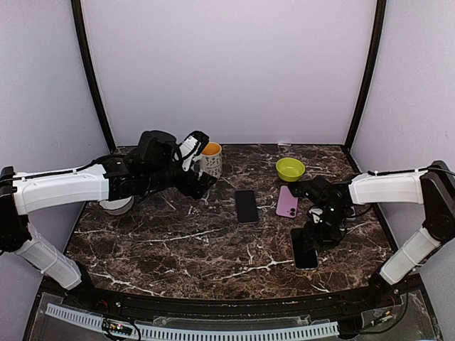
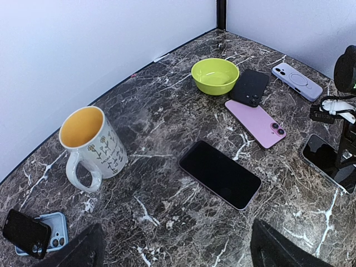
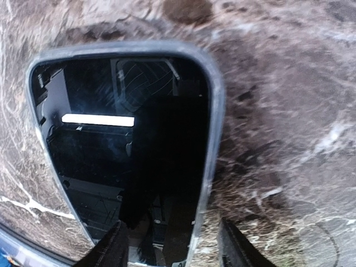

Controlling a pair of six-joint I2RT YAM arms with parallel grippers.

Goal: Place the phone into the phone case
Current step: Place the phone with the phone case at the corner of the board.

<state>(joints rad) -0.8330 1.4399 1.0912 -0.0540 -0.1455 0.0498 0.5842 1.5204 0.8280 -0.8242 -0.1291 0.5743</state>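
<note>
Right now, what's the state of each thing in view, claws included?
left claw, open, empty
right claw, open, over the right phone
right phone, flat, screen up, grey rim around it
middle phone, flat, screen up
pink phone, face down
lilac case, back up
mug, upright, looks empty
bowl, upright, empty

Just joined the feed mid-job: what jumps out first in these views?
The lime-green bowl at the back right, bright against the dark marble table. Then three phones: a pink phone just in front of it, a black phone mid-table, a third phone under the right arm's open jaws.
</note>
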